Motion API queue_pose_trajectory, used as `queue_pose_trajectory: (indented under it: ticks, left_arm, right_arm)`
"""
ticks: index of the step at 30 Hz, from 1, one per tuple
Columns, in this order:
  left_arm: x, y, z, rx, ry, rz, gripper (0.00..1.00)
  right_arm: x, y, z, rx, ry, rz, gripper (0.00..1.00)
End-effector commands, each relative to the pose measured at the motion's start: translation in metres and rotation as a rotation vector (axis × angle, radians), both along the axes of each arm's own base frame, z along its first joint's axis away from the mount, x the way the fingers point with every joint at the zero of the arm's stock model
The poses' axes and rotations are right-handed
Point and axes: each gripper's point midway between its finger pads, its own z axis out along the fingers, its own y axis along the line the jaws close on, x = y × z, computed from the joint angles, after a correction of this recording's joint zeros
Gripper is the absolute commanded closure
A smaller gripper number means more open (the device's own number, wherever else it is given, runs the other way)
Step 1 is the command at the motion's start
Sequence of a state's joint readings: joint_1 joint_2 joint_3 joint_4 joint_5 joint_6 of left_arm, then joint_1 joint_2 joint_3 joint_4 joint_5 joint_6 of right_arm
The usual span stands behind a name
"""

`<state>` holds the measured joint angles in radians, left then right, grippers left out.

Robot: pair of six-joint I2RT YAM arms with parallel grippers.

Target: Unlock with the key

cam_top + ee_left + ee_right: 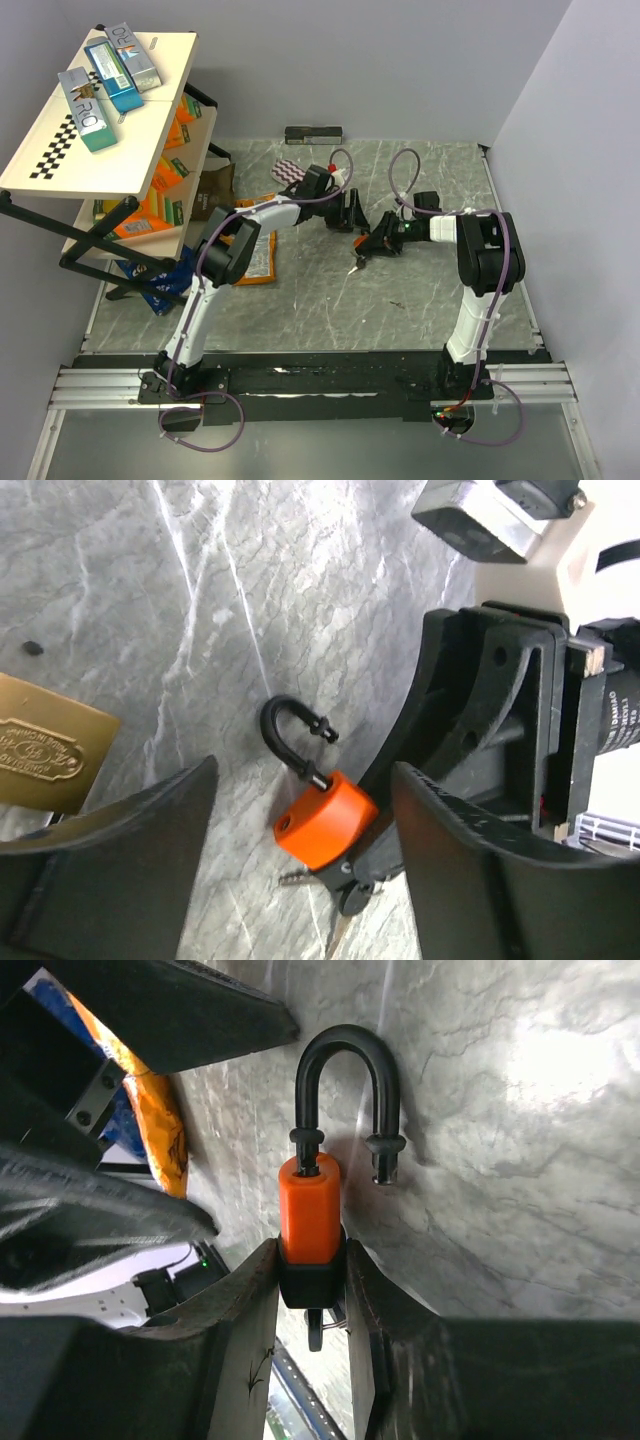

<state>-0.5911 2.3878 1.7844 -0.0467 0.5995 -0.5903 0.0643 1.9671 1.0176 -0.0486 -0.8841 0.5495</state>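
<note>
The right gripper [312, 1280] clamped the orange padlock [310, 1210] by its base, one leg of the shackle [345, 1060] out of the body. The key [342, 905] hung beneath the lock. The left gripper [300, 780] stood open around it. A careless left-arm sweep could knock the key loose or twist the lock from the clamp.

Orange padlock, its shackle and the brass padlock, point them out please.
orange padlock [310, 1210], right wrist view, middle of its body.
shackle [345, 1038], right wrist view, top of the arch.
brass padlock [40, 745], left wrist view, engraved face.
</note>
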Motion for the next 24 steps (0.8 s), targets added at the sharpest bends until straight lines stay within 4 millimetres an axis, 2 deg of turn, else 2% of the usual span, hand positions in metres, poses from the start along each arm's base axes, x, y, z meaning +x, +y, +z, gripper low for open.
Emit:
queue_pose_trajectory:
  ticks: [1, 3, 4, 7, 8, 12, 13, 14, 15, 19, 20, 21, 23, 24]
  left_arm:
    - [0.006, 0.006, 0.035, 0.027, -0.067, 0.025, 0.21]
    - [0.006, 0.007, 0.053, 0.013, -0.092, 0.030, 0.15]
    - [0.006, 0.008, 0.060, 0.008, -0.100, 0.037, 0.14]
    - [0.007, 0.015, 0.082, -0.010, -0.122, 0.060, 0.11]
    - [0.006, 0.016, 0.087, -0.016, -0.124, 0.064, 0.11]
    - [0.002, 0.025, 0.115, -0.041, -0.150, 0.090, 0.07]
    - [0.002, 0.027, 0.119, -0.045, -0.152, 0.096, 0.07]
    - [0.001, 0.030, 0.121, -0.045, -0.151, 0.102, 0.06]
    - [0.001, 0.033, 0.133, -0.059, -0.163, 0.117, 0.06]
    - [-0.003, 0.044, 0.157, -0.094, -0.194, 0.155, 0.05]
    - [-0.007, 0.048, 0.153, -0.094, -0.183, 0.164, 0.05]
    - [-0.007, 0.054, 0.166, -0.120, -0.194, 0.185, 0.04]
    - [-0.007, 0.062, 0.167, -0.131, -0.210, 0.223, 0.04]
    - [-0.008, 0.068, 0.177, -0.140, -0.227, 0.242, 0.04]
  right_arm:
    - [0.001, -0.020, -0.020, -0.136, 0.059, -0.043, 0.92]
    - [0.001, -0.023, -0.021, -0.165, 0.047, -0.041, 0.80]
    - [0.002, -0.026, -0.017, -0.188, 0.030, -0.048, 0.68]
    - [0.002, -0.033, -0.010, -0.235, -0.010, -0.055, 0.52]
    - [0.002, -0.035, -0.009, -0.251, -0.026, -0.048, 0.49]
    - [0.006, -0.045, 0.001, -0.325, -0.095, -0.048, 0.42]
    - [0.007, -0.045, 0.007, -0.335, -0.123, -0.044, 0.37]
    - [0.008, -0.047, 0.007, -0.359, -0.145, -0.032, 0.36]
    - [0.009, -0.047, 0.013, -0.372, -0.172, -0.028, 0.36]
    - [0.009, -0.040, 0.024, -0.463, -0.284, 0.039, 0.34]
    - [0.009, -0.032, 0.029, -0.483, -0.326, 0.079, 0.34]
    - [0.011, -0.034, 0.031, -0.525, -0.342, 0.082, 0.34]
    - [0.014, -0.023, 0.036, -0.569, -0.396, 0.135, 0.34]
    - [0.016, -0.022, 0.033, -0.603, -0.394, 0.147, 0.33]
